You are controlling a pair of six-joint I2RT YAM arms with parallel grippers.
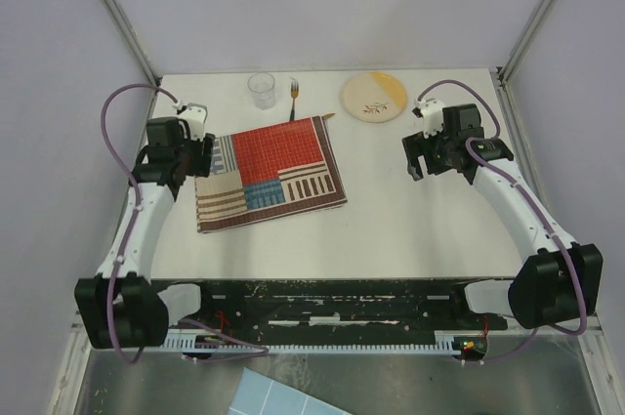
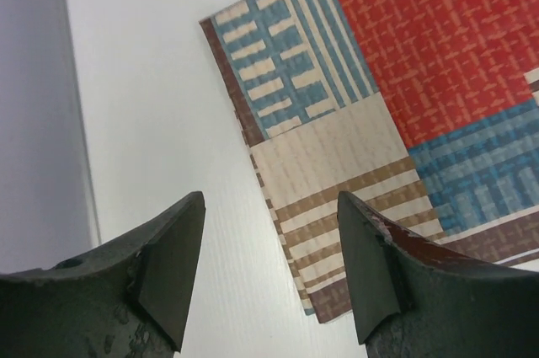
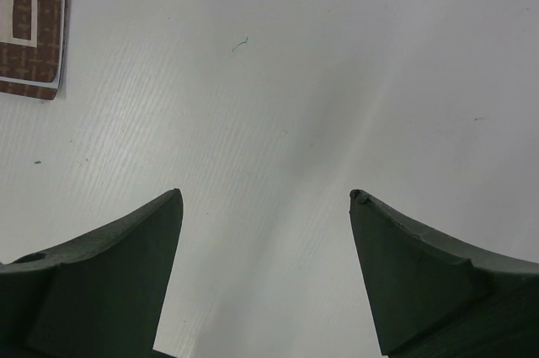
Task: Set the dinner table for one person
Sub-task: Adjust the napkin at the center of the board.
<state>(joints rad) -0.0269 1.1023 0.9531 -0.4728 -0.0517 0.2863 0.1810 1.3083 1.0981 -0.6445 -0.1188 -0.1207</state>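
The dinner table (image 1: 410,229) is a white top with a striped red, blue and beige placemat (image 1: 270,173) lying flat left of centre. My left gripper (image 1: 205,153) hovers over the mat's left edge. In the left wrist view it (image 2: 269,198) is open, with nothing between the fingers and the placemat's (image 2: 379,122) near corner below them. At the back stand a clear glass (image 1: 261,90), a fork (image 1: 292,98) and a yellow-and-cream plate (image 1: 373,96). My right gripper (image 1: 418,156) is open over bare table (image 3: 295,80), right of the mat, whose corner (image 3: 38,29) shows at top left.
Metal frame posts and grey walls close in the table on the left, back and right. The arms' black base rail (image 1: 342,303) runs along the near edge. The fork's handle end touches the mat's far edge.
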